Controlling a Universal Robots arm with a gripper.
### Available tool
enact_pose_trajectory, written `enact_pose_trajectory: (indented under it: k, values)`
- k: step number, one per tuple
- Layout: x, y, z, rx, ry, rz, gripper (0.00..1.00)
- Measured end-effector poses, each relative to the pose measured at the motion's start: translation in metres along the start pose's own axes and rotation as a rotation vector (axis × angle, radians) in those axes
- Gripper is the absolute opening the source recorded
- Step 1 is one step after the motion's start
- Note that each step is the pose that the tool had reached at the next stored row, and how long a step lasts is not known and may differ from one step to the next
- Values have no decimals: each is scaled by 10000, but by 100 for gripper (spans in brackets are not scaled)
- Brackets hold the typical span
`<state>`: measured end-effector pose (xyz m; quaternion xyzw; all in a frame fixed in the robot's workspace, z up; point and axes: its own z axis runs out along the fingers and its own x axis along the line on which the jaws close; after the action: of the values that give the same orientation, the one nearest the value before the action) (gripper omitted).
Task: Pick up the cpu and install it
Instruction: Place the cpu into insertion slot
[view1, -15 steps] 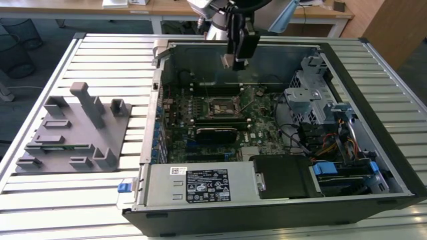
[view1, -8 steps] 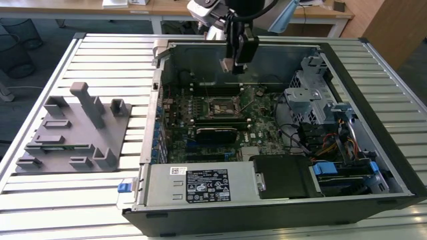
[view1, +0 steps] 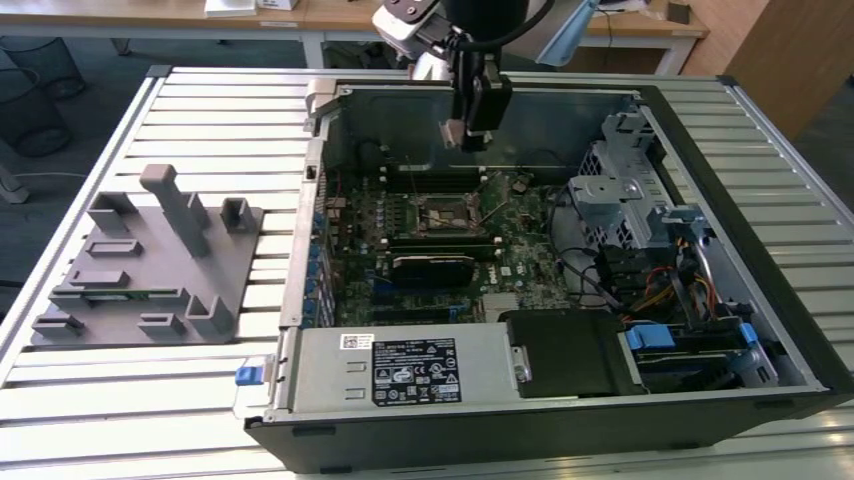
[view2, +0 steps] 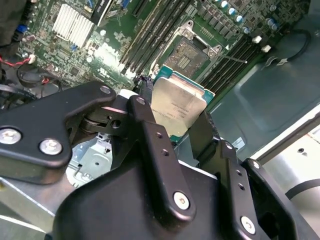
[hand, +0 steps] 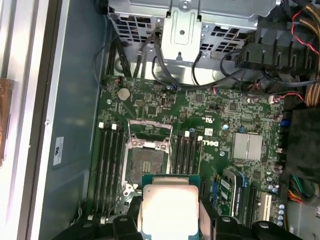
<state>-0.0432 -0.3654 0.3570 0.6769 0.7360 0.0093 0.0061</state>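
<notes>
Silver-topped cpu (hand: 169, 207) hangs gripped in the claw (view1: 470, 138) above the empty socket (hand: 145, 162): picked up, not yet installed.

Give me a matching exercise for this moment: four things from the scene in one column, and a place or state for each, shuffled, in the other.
Column one
1. cpu
2. socket
3. grey fixture plate
4. gripper

Column two
a. lying on the slatted table, at the exterior view's left of the computer case
b. shut on a part, above the case's open inside
c. held clear of the motherboard, metal top showing
d. empty, on the board between two banks of memory slots

Pairs: 1-c, 2-d, 3-a, 4-b.
</notes>
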Motion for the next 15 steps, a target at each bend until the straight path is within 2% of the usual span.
enact_pose_trajectory:
  k: [6,15]
  values:
    - [2,-1,53,1,-44,670,54]
    - [2,-2,90,1,-50,698,54]
